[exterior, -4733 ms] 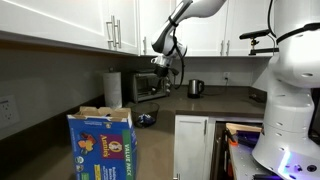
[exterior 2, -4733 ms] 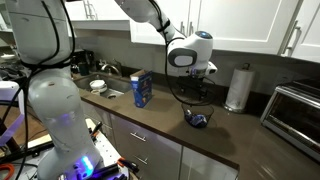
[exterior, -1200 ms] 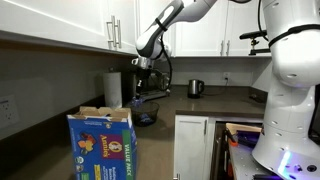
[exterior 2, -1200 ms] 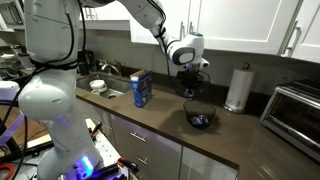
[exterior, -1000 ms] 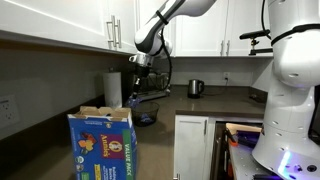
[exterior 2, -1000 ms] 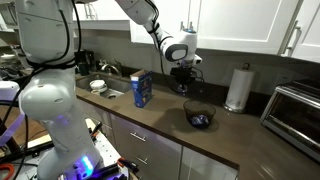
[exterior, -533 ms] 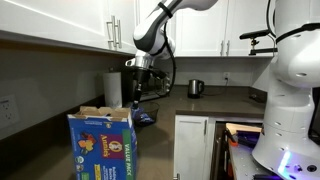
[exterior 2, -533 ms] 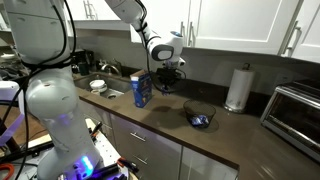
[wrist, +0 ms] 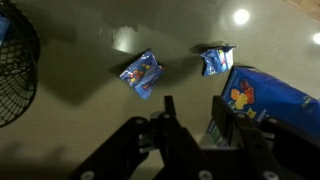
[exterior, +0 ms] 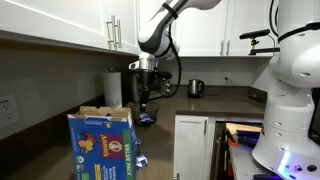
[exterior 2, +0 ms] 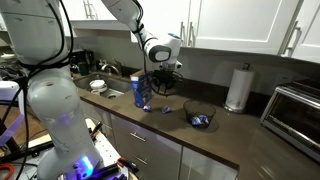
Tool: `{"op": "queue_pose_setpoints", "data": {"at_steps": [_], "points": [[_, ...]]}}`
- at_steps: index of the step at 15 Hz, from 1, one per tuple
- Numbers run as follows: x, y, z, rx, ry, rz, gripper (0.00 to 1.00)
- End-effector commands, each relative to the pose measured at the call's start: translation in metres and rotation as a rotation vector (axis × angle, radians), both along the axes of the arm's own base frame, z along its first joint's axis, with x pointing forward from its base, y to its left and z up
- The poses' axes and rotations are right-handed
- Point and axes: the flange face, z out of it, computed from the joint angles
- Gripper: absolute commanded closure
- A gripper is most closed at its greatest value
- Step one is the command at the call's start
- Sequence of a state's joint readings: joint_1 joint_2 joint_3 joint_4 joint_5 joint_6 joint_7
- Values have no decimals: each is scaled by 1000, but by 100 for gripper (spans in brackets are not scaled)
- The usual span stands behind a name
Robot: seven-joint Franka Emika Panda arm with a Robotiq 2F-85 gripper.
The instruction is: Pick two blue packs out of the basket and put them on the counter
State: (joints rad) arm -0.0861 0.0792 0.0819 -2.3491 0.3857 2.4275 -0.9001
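Though near, blue packs (wrist: 141,74) beyond fingers (wrist: 168,108)

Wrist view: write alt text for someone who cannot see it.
Two blue packs lie apart on the dark counter, the right one near a blue carton. The open, empty gripper fills the bottom edge, and the dark basket shows at the left edge.

The smooth counter (wrist: 90,40) gleams, mirroring lights; the blue packs (wrist: 141,74) wear crinkled, shiny wrappers; the carton (wrist: 272,97) looks matt cardboard.
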Motion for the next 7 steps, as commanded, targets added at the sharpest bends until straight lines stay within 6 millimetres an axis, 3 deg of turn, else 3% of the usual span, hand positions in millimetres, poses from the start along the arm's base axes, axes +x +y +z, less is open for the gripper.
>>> {"op": "queue_pose_setpoints", "data": {"at_steps": [1,5,7], "points": [[-11,-29,20,-46,-13,1,25],[-15,-53,29,-87,-17,-13,0],[-18,-60,31,-99,-4,-17,0]]}}
